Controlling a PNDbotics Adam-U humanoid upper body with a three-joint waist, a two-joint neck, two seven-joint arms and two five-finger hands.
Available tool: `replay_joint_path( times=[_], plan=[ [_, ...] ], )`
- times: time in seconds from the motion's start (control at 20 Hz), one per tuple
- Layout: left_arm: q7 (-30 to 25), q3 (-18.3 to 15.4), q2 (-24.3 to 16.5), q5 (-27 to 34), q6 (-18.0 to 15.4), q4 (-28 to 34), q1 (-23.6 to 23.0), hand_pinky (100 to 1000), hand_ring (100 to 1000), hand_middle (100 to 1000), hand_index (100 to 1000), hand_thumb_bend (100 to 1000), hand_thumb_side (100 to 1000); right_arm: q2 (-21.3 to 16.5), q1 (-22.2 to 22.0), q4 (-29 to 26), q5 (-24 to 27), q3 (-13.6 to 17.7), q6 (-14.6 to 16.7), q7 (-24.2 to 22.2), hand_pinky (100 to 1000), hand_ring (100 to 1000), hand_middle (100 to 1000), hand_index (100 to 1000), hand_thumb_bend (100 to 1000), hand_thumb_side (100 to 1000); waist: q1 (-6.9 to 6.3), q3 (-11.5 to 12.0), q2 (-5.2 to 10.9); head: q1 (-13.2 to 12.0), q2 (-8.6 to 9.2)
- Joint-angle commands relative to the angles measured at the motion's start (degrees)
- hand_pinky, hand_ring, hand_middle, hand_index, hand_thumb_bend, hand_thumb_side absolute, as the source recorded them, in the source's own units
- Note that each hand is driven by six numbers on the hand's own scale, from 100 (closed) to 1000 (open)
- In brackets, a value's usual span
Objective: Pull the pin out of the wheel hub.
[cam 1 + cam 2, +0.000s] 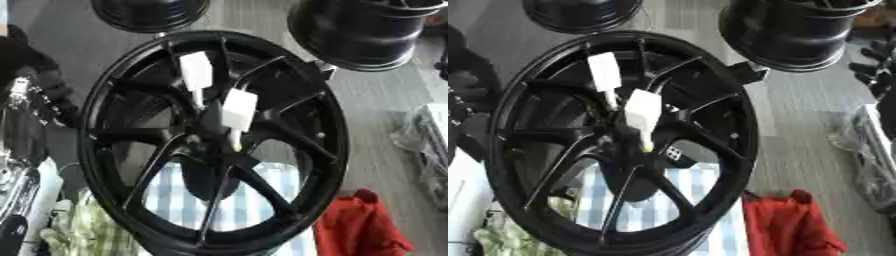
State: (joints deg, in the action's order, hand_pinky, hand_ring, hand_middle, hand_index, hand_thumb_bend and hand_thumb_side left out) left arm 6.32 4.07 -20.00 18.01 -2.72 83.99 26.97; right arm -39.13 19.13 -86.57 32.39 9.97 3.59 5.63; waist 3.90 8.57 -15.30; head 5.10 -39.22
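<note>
Soft daylight, slightly blurred; white tags glare.

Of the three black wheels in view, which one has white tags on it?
The big wheel in the middle, standing nearest the camera. Two white tags sit near its hub. The two wheels lying behind it show none.

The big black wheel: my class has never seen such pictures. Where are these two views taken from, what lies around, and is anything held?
Both pictures come from the two eyes of one camera in a humanoid robot's head, looking down, so they nearly match. A black wheel stands in front; two white-headed pins sit at its hub. Behind lie two more black rims; a red cloth and a blue checked cloth lie below. Nothing grips the pins.
</note>
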Motion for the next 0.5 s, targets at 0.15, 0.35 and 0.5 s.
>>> replay_joint_path(
  times=[0.15,0.35,0.5],
  plan=[
    [0.28,-0.55,-2.39,-0.55,-0.08,0.23,-0.21,589,722,716,761,125,866,-8.81,3.56,-3.2,3.05,-2.21,-1.52,-1.26,909,745,795,830,100,693,0.04,-0.5,1.69,-0.56,-0.62],
    [0.35,-0.62,-2.79,-0.66,-0.11,0.15,-0.71,589,721,716,760,126,868,-12.12,7.08,-4.85,4.38,-4.55,-2.84,-1.96,908,746,795,830,100,679,0.08,-0.84,1.78,-0.54,-0.94],
    [0.4,-0.61,-3.06,-0.67,-0.1,0.16,-0.93,588,721,716,760,123,870,-14.7,9.76,-6.96,4.13,-6.74,-3.13,-3.17,906,751,795,832,100,652,0.16,-0.89,1.8,-0.59,-1.14]
  ],
)
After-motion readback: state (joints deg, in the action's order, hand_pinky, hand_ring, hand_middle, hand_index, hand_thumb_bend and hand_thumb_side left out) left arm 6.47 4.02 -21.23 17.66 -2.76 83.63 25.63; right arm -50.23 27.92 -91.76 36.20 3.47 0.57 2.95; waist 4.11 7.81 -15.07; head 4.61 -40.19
